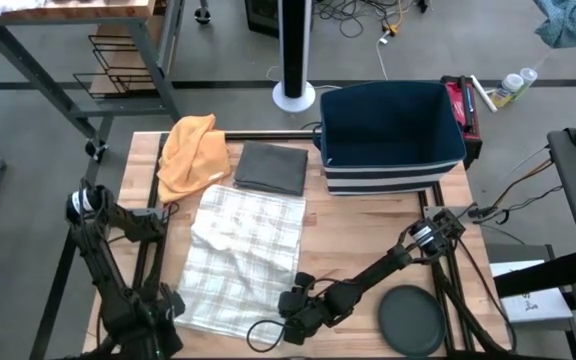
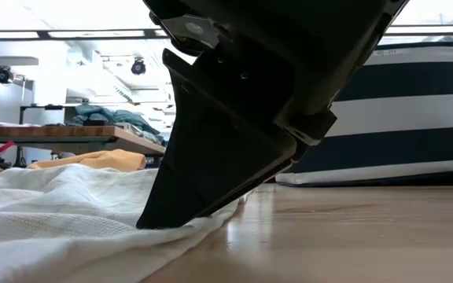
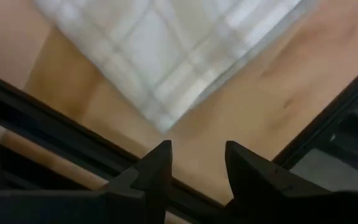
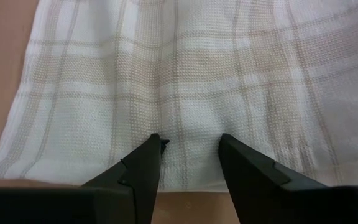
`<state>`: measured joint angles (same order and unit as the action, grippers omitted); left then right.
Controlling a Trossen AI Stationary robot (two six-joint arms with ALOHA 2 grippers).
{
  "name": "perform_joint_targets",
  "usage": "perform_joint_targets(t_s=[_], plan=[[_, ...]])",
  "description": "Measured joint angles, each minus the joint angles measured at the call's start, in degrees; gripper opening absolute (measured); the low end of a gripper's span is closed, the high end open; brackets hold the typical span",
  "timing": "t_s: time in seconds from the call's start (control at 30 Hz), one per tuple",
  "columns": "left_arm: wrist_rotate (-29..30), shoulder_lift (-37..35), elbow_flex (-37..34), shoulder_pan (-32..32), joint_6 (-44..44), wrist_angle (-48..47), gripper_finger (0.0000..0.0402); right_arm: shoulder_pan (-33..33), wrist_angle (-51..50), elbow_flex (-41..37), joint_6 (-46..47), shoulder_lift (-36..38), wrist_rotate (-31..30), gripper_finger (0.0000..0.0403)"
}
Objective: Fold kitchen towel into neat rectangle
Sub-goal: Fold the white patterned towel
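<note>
The white checked kitchen towel (image 1: 243,255) lies spread on the wooden table, a little rumpled in its middle. My right gripper (image 4: 190,140) is open, and its fingertips are down on the towel's near right edge (image 1: 293,300). My left gripper (image 3: 197,149) hangs open above the table's near left part (image 1: 168,305). It points down, with nothing between its fingers, just off the towel's near left corner (image 3: 160,121). My right gripper sets its open fingertips (image 4: 154,146) on top of the towel, just inside its right edge. The fingers slant down from the table's right side. In the low view one fingertip (image 2: 154,220) meets the cloth, which lies flat on the table.
An orange cloth (image 1: 193,150) and a folded dark grey cloth (image 1: 271,167) lie at the far side. A navy striped bin (image 1: 388,135) stands at the far right. A dark round disc (image 1: 411,320) lies at the near right. Bare wood lies right of the towel.
</note>
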<state>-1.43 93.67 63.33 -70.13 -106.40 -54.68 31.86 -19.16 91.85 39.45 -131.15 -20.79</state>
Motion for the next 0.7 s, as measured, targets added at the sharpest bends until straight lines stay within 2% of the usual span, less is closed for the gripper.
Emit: perform_joint_targets(t_s=[0.17, 0.27, 0.37, 0.43, 0.53, 0.7], plan=[[7.1, 0.0, -0.6, -0.2, -1.6, -0.8, 0.0142, 0.0, 0.1, 0.0, -0.1, 0.0, 0.0, 0.0163], [11.4, 0.0, -4.0, -0.2, -3.8, -1.1, 0.0142, 0.0, 0.2, 0.0, -0.1, 0.0, -0.1, 0.0159], [12.5, 0.0, -9.1, -0.1, -7.4, 2.9, 0.0142, 0.0, 0.4, 0.0, 0.0, 0.0, -0.3, 0.0157], [11.8, -0.3, -12.6, 0.0, -7.6, 7.1, 0.0142, 0.0, 0.4, 0.0, 0.3, 0.0, -0.6, 0.0156], [6.0, 0.0, -14.1, 0.1, -4.4, 10.4, 0.0142, 0.0, 0.4, 0.0, 0.5, 0.0, -0.6, 0.0159], [2.1, 1.6, -4.4, -0.6, -2.9, 1.8, 0.0142, -0.1, 0.4, 0.0, 0.4, 0.0, -1.5, 0.0164]])
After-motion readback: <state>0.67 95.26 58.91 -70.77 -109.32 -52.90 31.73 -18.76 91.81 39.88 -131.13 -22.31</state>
